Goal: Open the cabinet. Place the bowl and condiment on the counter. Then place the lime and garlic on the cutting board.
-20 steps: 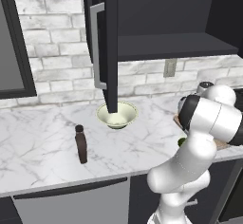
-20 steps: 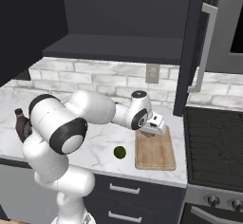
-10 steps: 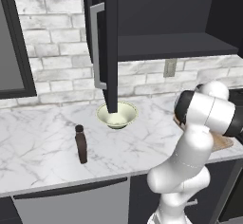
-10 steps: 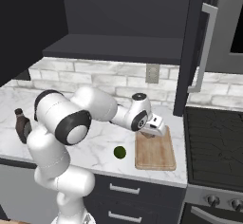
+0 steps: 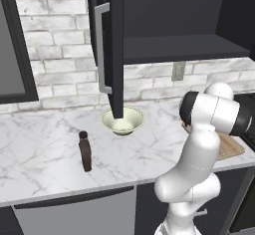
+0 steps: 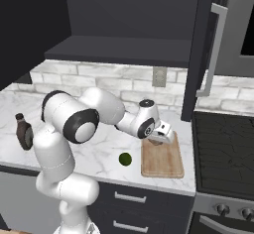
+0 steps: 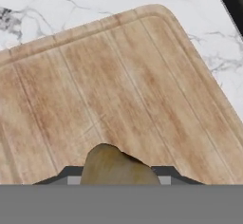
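1. My hand [image 6: 158, 138] hangs low over the far end of the cutting board [image 7: 118, 85], the end nearest the brick wall, fingers partly closed around the garlic [image 7: 116, 167], a tan lump wedged between them.
2. Garlic like this I judge light, firm and a bit papery: no need to squeeze hard, and a pinch across its middle, as I have it, should do.
3. It's roundish, so no real long axis; from the hand view I can't tell which way its tip points.
4. The cutting board lies flat by the right edge of the table [image 5: 40, 144], its long side running from the front edge toward the wall.
5. The lime [image 6: 125, 159] sits on the marble just beside the board's left edge, near the front. Round and smooth, it will roll, so I'd grip across its widest part.
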Robot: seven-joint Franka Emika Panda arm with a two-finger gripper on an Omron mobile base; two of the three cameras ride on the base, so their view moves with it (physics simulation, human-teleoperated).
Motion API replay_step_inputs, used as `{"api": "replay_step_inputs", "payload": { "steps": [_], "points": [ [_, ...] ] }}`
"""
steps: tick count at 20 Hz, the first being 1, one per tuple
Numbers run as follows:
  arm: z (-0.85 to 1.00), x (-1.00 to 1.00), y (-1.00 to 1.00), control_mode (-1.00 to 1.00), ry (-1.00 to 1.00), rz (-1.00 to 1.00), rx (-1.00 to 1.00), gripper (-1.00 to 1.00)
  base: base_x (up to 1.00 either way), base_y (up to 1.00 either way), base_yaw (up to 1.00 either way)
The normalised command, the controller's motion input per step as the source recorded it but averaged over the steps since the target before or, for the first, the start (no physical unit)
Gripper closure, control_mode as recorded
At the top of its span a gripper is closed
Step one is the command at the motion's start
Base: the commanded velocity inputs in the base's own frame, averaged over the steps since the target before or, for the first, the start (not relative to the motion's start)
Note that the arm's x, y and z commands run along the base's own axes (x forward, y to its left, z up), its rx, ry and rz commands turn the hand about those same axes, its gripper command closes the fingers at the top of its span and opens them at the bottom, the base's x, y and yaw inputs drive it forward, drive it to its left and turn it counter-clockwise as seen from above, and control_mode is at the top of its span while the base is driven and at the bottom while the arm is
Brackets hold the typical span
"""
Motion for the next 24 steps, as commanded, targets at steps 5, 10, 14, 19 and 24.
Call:
{"api": "replay_step_inputs", "payload": {
  "steps": [5, 10, 14, 19, 24],
  "points": [
    [-0.12, 0.05, -0.09, -1.00, 0.00, 0.00, 0.00, 1.00, 0.00, 0.00, 0.00],
    [-0.10, 0.00, -0.11, -1.00, 0.00, 0.00, 0.00, 1.00, 0.00, 0.00, 0.00],
    [-0.10, 0.00, -0.10, -1.00, 0.00, 0.00, 0.00, 1.00, 0.00, 0.00, 0.00],
    [-0.12, 0.00, -0.06, -1.00, 0.00, 0.00, 0.00, 1.00, 0.00, 0.00, 0.00],
    [-0.01, -0.01, -0.01, -1.00, -0.04, 0.00, 0.00, -1.00, 0.00, 0.00, 0.00]
  ]
}}
